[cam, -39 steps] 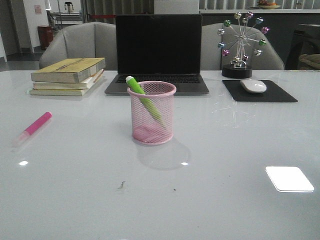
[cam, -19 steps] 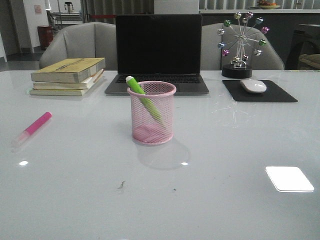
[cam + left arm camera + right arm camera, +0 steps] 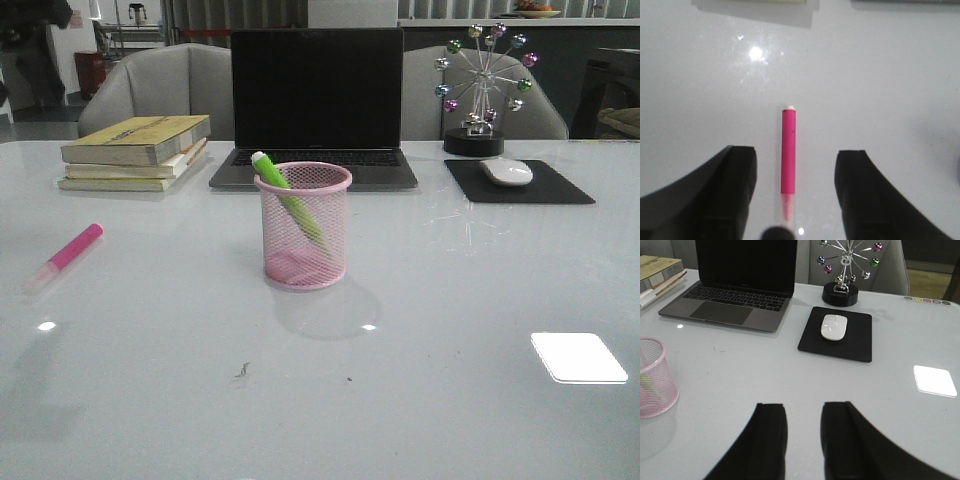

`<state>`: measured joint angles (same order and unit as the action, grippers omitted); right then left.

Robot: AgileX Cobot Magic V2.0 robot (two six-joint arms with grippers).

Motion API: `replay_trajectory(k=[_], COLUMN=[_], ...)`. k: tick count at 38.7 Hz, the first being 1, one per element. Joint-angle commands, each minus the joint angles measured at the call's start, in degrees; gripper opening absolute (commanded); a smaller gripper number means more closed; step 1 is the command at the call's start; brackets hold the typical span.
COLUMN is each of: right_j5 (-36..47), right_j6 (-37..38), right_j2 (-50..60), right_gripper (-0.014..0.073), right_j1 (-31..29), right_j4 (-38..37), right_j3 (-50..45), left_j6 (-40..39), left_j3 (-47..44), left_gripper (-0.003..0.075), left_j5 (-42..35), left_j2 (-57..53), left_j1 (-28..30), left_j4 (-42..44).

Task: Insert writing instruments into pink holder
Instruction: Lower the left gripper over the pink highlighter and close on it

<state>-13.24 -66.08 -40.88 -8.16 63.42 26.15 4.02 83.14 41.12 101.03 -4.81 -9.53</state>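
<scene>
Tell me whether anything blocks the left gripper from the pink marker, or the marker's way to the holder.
Nothing visible does. The left gripper is open, its fingers either side of the pink marker lying on bare table. Only open tabletop lies between the marker and the pink holder, which already holds the green marker.

Pink holder (image 3: 303, 226): wire-mesh cylinder, upright, table centre, near the far side.
Green marker (image 3: 289, 199): inside holder, tilted, pale cap up-left above the rim.
Pink marker (image 3: 66, 254): flat on table, well left of holder, pale cap toward near side.
</scene>
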Motion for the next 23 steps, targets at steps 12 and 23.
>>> replay_trajectory(k=[12, 23], right_j5=[2.1, 1.3], right_j6=[0.1, 0.1], right_j2=[0.5, 0.5], right_gripper=[0.0312, 0.0312], right_j1=[0.0, 0.0], right_j4=[1.4, 1.4], right_j3=[1.7, 1.7], left_j6=[-0.1, -0.1], left_j3=[2.7, 2.7], left_gripper=[0.0428, 0.0428], left_j5=[-1.7, -3.0], left_j2=[6.3, 11.7], left_j1=[-0.3, -0.3], left_j4=[-0.7, -0.7])
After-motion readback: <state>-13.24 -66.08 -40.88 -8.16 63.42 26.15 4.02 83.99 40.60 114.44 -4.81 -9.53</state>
